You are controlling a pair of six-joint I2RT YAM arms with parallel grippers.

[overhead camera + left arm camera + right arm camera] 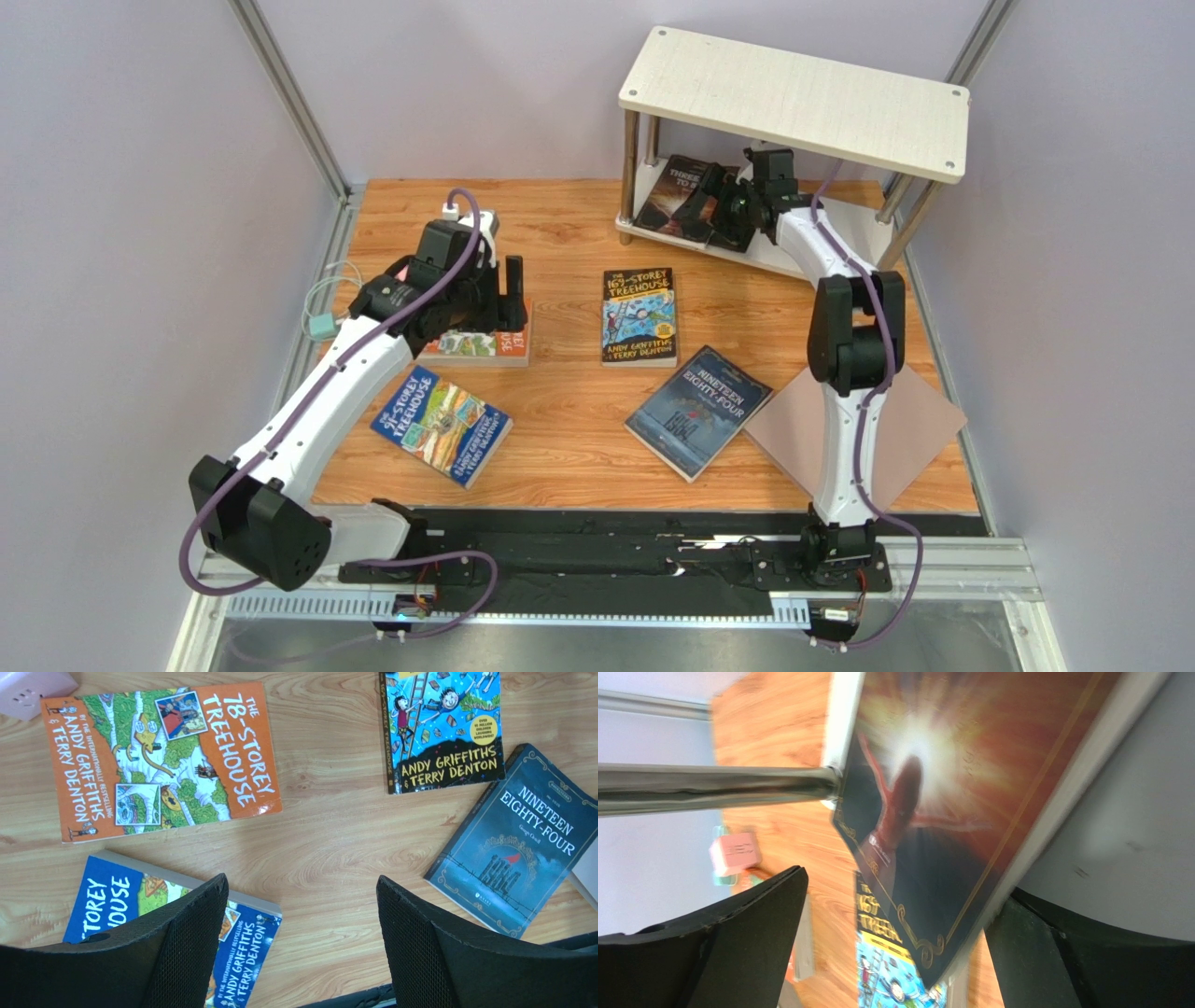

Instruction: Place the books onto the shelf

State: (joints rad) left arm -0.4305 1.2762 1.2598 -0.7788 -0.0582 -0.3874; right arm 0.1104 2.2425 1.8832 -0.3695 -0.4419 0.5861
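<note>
The shelf (800, 98) stands at the back right. A dark brown book (673, 193) lies on its lower board, and my right gripper (730, 199) is right beside it. In the right wrist view that book's (948, 798) corner reaches between the wide-open jaws of the right gripper (899, 889), which grip nothing. My left gripper (505, 297) hovers open over an orange Treehouse book (484, 345). In the left wrist view the left gripper (302, 880) holds nothing above bare wood. Around it lie the orange book (161, 759), a blue Treehouse book (105, 903), another blue one (442, 728) and a dark blue book (519, 840).
A flat cardboard sheet (912, 420) lies at the right, partly under the right arm. A small pinkish box (35, 689) with a cable sits at the table's left edge. A silver shelf leg (717, 787) crosses close to the right gripper. Grey walls enclose the table.
</note>
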